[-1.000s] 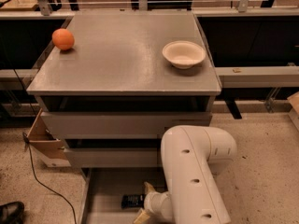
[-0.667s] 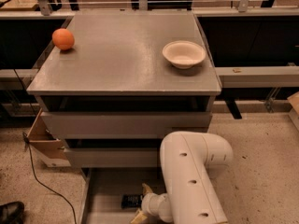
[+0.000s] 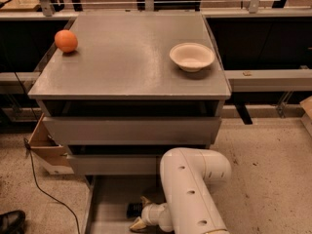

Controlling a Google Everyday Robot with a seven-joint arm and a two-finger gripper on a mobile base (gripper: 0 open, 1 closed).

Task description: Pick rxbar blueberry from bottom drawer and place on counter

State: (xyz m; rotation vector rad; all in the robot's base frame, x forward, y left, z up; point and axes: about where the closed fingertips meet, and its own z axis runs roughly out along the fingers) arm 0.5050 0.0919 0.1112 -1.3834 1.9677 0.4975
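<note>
We see the bar [image 3: 132,210] lying flat on the open bottom drawer's [image 3: 105,204] floor, its long axis running side to side. The gripper [image 3: 140,212] sits at the drawer's middle, jaws spread around the bar's right end.

hand [image 3: 140,212] low in the bottom drawer [image 3: 109,199], fingers [image 3: 145,200] spread astride the rxbar blueberry [image 3: 132,210].

Matt grey counter [image 3: 126,67], glossy plastic arm [image 3: 187,189], claw [image 3: 140,212] in bottom drawer [image 3: 109,201]
</note>
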